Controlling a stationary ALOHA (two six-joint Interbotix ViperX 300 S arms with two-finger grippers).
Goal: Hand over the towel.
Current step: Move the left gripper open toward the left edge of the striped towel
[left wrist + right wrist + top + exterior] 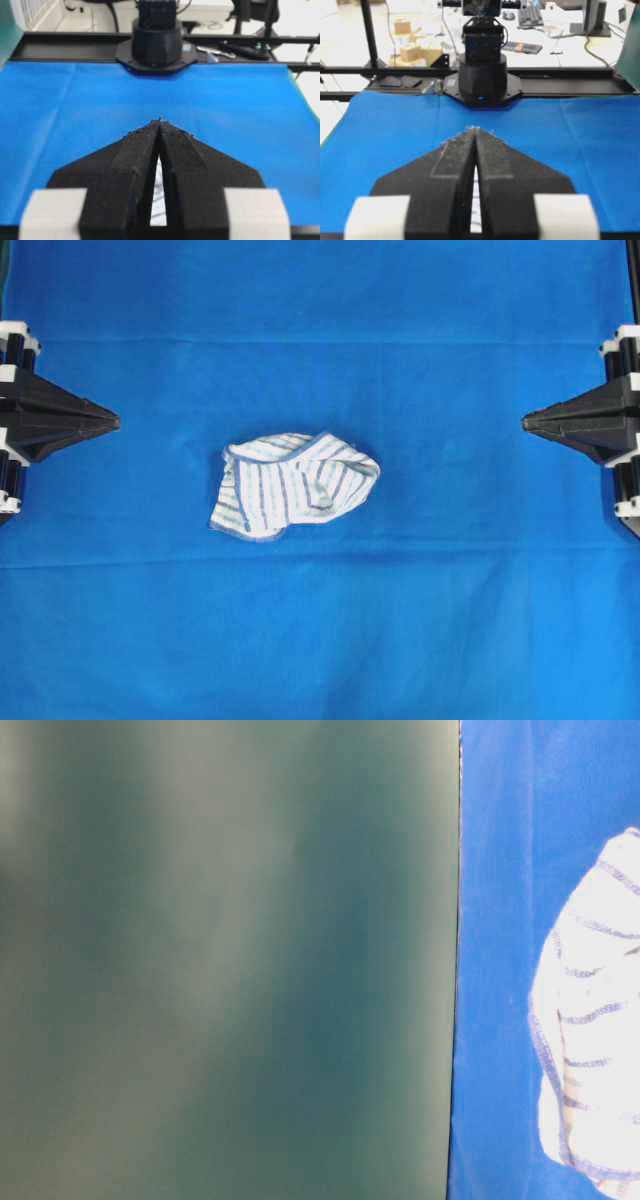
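Note:
The towel (pixel 293 486), white with thin blue-grey stripes and a blue hem, lies crumpled in the middle of the blue tablecloth (pixel 320 620). It fills the right edge of the table-level view, towel (pixel 595 1020). My left gripper (pixel 115 423) is at the far left edge, shut and empty, well apart from the towel. My right gripper (pixel 526 421) is at the far right edge, shut and empty too. In each wrist view the black fingers meet at their tips, left gripper (pixel 160 120), right gripper (pixel 476 128). A sliver of towel (pixel 159 200) shows through the slit behind them.
The blue tablecloth covers the whole table. A blurred dark green surface (pixel 225 960) fills most of the table-level view. Each wrist view shows the opposite arm's black base (pixel 157 42) (pixel 482 75) at the table's far edge, with lab clutter beyond.

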